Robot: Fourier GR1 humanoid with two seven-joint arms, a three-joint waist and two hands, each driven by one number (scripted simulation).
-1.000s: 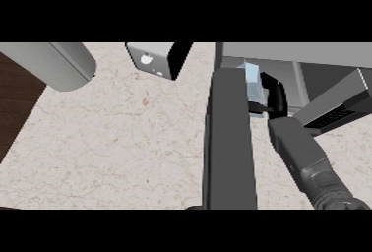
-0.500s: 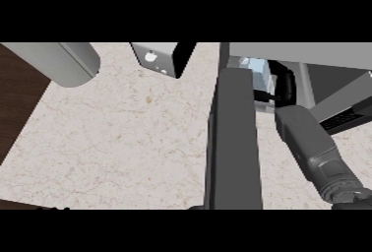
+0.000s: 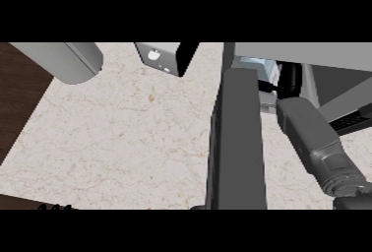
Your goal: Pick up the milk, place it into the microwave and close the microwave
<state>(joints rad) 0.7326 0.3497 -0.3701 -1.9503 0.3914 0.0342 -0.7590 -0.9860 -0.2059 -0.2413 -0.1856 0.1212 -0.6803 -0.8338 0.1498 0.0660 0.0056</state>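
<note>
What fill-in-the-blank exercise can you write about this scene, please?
1. The door of the microwave is ___.
2. The right hand holds the ___ at the microwave's opening.
3. The right forearm comes in from the view's ___ edge.
Missing words: open; milk; lower.

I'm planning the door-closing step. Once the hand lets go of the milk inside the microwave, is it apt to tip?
Possibly: the milk looks like a narrow carton, so a nudge might topple it. The right hand hides its base, so its footing can't be judged. Boxy sides suggest it won't roll.
</note>
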